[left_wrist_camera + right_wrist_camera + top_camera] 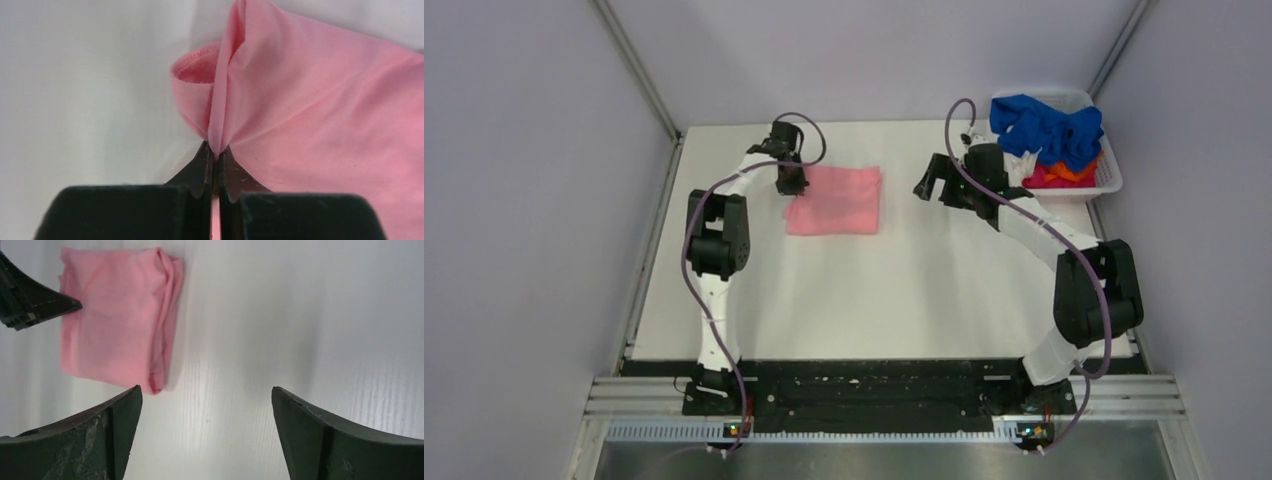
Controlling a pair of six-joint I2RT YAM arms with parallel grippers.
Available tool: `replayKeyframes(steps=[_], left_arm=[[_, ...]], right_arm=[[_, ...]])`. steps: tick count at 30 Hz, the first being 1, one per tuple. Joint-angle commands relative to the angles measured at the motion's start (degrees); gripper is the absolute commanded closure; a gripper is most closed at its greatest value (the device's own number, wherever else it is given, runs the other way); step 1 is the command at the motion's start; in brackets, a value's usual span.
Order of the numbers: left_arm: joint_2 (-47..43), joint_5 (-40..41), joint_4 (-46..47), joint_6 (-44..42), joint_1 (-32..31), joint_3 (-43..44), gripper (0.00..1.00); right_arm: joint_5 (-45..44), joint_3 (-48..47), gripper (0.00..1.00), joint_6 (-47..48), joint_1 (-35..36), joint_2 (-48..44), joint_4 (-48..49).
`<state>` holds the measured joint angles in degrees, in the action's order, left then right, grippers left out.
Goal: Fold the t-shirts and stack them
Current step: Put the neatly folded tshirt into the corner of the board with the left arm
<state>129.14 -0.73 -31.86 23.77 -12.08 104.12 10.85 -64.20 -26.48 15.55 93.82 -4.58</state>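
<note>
— Pinching what, that left claw?
— A fold of the salmon-pink t-shirt, at its left edge. The shirt lies folded near the surface's far edge.
— And the right claw?
— Spread apart, hovering right of the shirt. A blue t-shirt is heaped in the white basket, far right corner.

White table, white plastic basket at its far right corner — grey walls on three sides.
</note>
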Motion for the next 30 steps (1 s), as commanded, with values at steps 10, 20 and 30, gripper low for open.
replayKeyframes(steps=[10, 20, 30], left_arm=[[4.4, 20.9, 3.6, -16.2, 15.0, 14.6, 1.00], [16.2, 22.5, 9.3, -24.1, 20.2, 30.6, 1.00], [12.1, 33.7, 12.9, -20.0, 20.4, 32.6, 0.05]], right_arm=[[-17.1, 3.2, 0.01, 5.9, -0.5, -8.0, -0.9], [-22.6, 4.4, 0.01, 6.9, -0.6, -8.0, -0.4], [-24.6, 5.3, 0.01, 5.1, -0.6, -9.5, -0.5]])
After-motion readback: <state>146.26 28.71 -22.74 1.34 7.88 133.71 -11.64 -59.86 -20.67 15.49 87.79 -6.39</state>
